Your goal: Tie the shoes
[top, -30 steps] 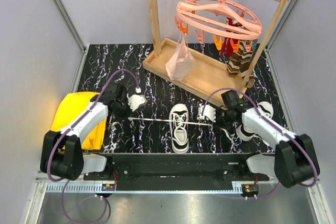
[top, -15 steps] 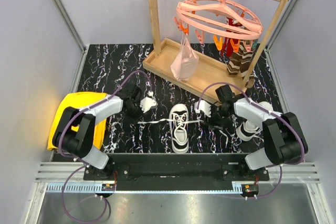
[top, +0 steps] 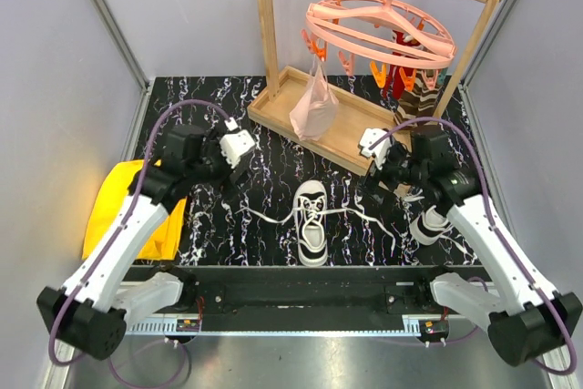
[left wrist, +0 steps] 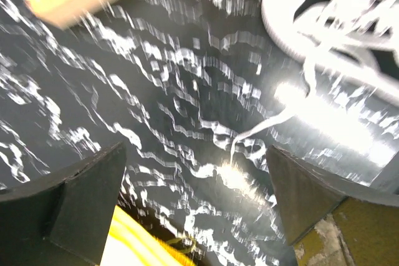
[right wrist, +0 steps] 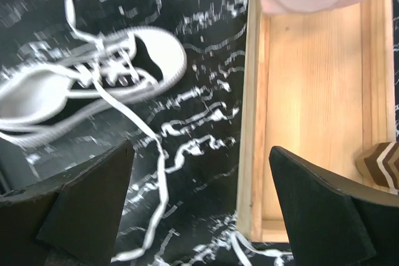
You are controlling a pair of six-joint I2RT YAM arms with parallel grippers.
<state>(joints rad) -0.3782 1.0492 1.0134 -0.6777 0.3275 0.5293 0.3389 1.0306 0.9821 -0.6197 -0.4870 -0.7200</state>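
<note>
Both arms are up over the black marbled surface (top: 182,107), and each end effector is released, with nothing in it. The left end effector (top: 239,145) hangs up and to the left of the middle shoe (top: 311,222). In its wrist view its dark fingers (left wrist: 87,204) stand wide apart with only the surface between them. The right end effector (top: 372,141) hangs to the shoe's upper right, by the edge of the wooden tray (top: 346,138), and its fingers (right wrist: 324,210) are spread just as wide.

The middle shoe sits sole down near the front edge, between the two arms. It is a small white low-top with a white sole and black trim, and black shows around the lacing. Its long white laces are undone. One lace end (top: 264,216) trails flat to the left and the other lace end (top: 364,216) runs off to the right, both lying slack on the surface.

The second shoe (top: 428,223) stands to the right, well apart from the first and partly hidden under the right arm, so only white with a little black shows. A yellow cloth (top: 127,207) lies at the far left
</note>
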